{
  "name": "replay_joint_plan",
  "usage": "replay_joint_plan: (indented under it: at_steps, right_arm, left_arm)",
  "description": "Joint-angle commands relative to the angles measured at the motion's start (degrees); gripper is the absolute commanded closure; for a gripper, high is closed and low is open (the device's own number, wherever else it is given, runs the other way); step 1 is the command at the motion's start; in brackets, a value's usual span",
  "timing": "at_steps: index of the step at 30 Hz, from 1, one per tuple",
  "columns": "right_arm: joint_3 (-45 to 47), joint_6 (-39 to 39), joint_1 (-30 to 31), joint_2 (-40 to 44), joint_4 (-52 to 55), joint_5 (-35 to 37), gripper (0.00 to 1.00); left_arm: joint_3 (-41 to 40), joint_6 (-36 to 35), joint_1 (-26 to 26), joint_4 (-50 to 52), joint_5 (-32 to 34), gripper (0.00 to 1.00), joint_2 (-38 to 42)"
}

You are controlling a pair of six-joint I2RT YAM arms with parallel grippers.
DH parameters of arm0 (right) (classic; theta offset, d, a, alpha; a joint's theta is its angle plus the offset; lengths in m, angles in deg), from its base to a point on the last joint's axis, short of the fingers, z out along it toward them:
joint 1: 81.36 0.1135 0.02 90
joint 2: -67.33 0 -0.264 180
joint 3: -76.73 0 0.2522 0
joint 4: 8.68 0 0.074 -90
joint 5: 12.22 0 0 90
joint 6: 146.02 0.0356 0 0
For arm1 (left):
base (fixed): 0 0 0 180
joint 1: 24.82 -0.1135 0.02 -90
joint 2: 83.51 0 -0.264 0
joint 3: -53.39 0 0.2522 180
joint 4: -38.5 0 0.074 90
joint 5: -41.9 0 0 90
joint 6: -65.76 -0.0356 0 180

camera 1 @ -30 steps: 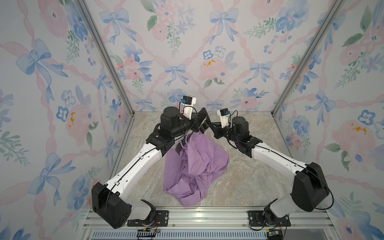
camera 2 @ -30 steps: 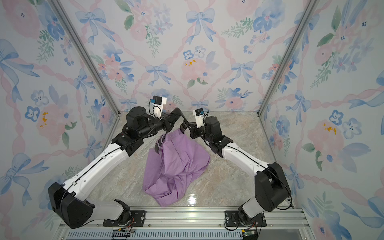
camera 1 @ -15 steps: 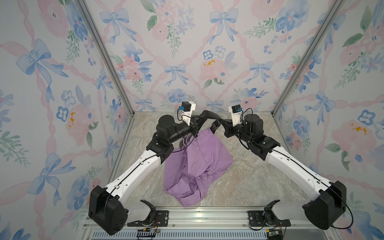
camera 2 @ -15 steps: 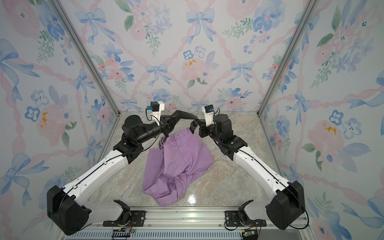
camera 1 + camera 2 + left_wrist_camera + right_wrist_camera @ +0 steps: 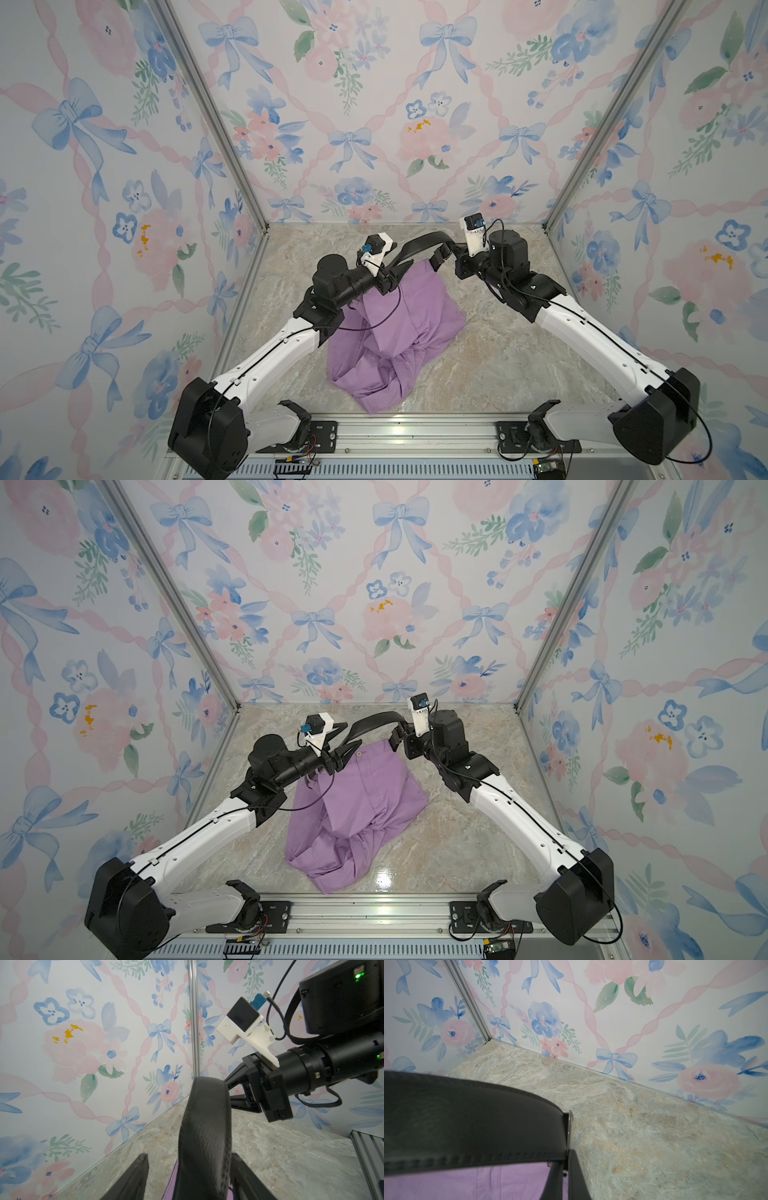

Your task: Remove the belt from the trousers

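Observation:
The lilac trousers lie crumpled mid-table, waistband toward the back wall. The black belt arcs above that waistband from one gripper to the other. My left gripper is open; the belt runs loosely between its fingers, with a gap on one side. My right gripper is shut on the belt's metal-tipped end, held above the table. Lilac cloth shows under the strap.
The marble tabletop is boxed in by floral walls on three sides, with metal corner posts. An aluminium rail carrying both arm bases runs along the front edge. A thin black cable hangs over the trousers.
My left gripper has opened and let go of the belt. The right gripper, still shut on the belt's end, has moved right and slightly up, drawing out a longer arc of strap.

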Motion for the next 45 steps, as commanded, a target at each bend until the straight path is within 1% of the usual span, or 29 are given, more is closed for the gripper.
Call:
replay_joint_plan:
  at_steps: [1,4,7,11,15,20,27,30,32,35,37,39,41,42,43,45]
  right_arm:
    - [-1.40,-1.99,0.70,-0.70,0.65,0.81,1.00]
    - [-2.16,-2.39,0.96,-1.48,2.08,0.18,1.00]
    - [-3.01,-2.47,1.61,-2.34,3.50,-0.02,1.00]
    - [-3.22,-2.07,2.52,-3.03,4.49,0.01,1.00]
    - [-3.27,-1.84,2.90,-3.22,5.52,-0.03,1.00]
    - [-3.71,-1.78,2.66,-2.96,7.25,-0.26,1.00]
    - [-3.88,-0.73,2.20,-2.87,8.02,-1.31,1.00]
    - [-3.88,-0.07,2.02,-3.09,8.10,-1.72,1.00]
    - [-3.88,0.36,1.98,-3.05,8.06,-1.99,1.00]
    - [-3.93,0.89,1.84,-3.05,8.10,-2.29,1.00]
    - [-3.98,1.41,1.79,-3.06,8.02,-2.56,1.00]
    - [-3.89,2.12,1.68,-2.96,7.80,-2.87,1.00]
    - [-3.61,2.98,1.42,-2.96,7.43,-3.30,1.00]
    - [-3.25,3.74,1.11,-3.03,7.11,-3.71,1.00]
    - [-2.85,4.54,0.61,-3.05,6.74,-4.35,0.99]
    - [-1.78,5.98,-0.35,-3.11,5.73,-5.31,0.94]
  left_arm:
    - [4.73,-7.23,-0.35,6.31,0.44,0.29,3.19]
    - [9.56,-12.42,0.61,11.41,1.62,0.27,3.90]
    - [14.28,-18.37,4.13,15.03,5.31,0.25,2.65]
    - [21.51,-25.38,9.56,20.10,9.93,0.24,-4.13]
    - [27.31,-31.43,13.48,23.36,15.33,0.23,-10.66]
    - [30.14,-37.37,14.87,24.50,23.57,0.23,-15.85]
    - [30.11,-40.12,15.67,24.86,28.20,0.26,-18.58]
    - [29.76,-41.29,16.36,24.91,30.86,0.32,-19.41]
    - [29.75,-42.02,16.91,24.91,32.91,0.41,-20.10]
    - [29.88,-42.80,17.63,24.99,35.72,0.61,-20.92]
    - [30.01,-43.25,18.03,25.02,37.40,0.77,-21.37]
    - [30.27,-43.29,18.33,25.01,38.77,1.00,-21.64]
    - [30.51,-41.85,18.41,25.02,38.67,1.00,-21.29]
    - [30.69,-40.47,18.33,25.05,37.56,1.00,-20.82]
    - [30.79,-38.50,18.11,25.00,35.69,1.00,-20.18]
    - [30.97,-34.30,17.21,24.99,30.95,1.00,-18.70]
